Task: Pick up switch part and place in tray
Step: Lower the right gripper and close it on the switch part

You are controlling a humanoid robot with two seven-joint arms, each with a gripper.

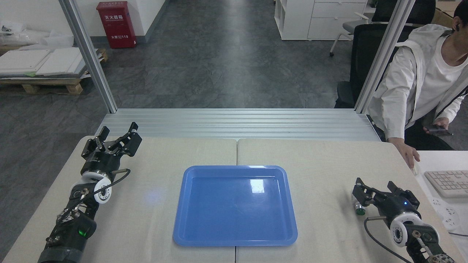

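left gripper [116,138] parked far-left on the desk [329,160], fingers spread | empty blue tray [234,206] mid-desk | switch part [358,207] right of tray, half hidden by right gripper [376,190], fingers apart above it | keyboard [446,183], person's hand [409,152] far right

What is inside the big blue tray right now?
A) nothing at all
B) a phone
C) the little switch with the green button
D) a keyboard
A: the blue tray shows only bare glossy plastic, while the switch part lies on the table off to its right, close by the right gripper.
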